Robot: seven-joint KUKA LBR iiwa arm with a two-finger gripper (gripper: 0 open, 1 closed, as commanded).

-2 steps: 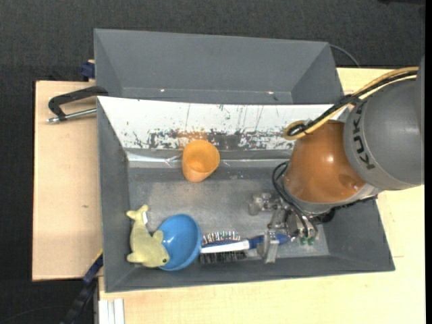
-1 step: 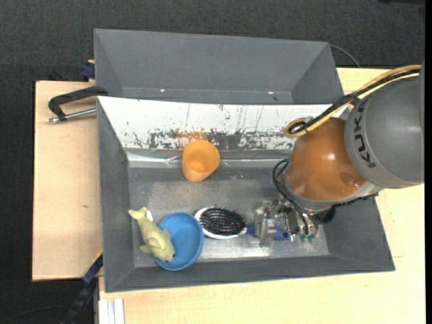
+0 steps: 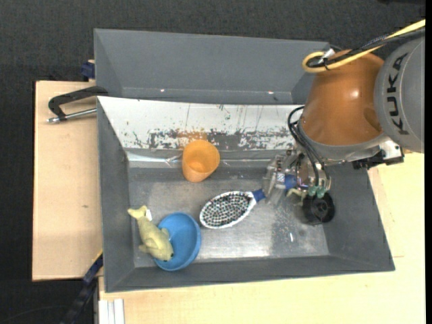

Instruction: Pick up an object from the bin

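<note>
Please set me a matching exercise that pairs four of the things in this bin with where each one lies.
Things:
1. orange cup
2. blue bowl
3. oval dotted brush
4. yellow toy animal

Places:
A. resting against the left edge of another thing
B. middle of the bin floor
C. by the back wall
D. front left corner

Pairs: 1-C, 2-D, 3-B, 4-A
</note>
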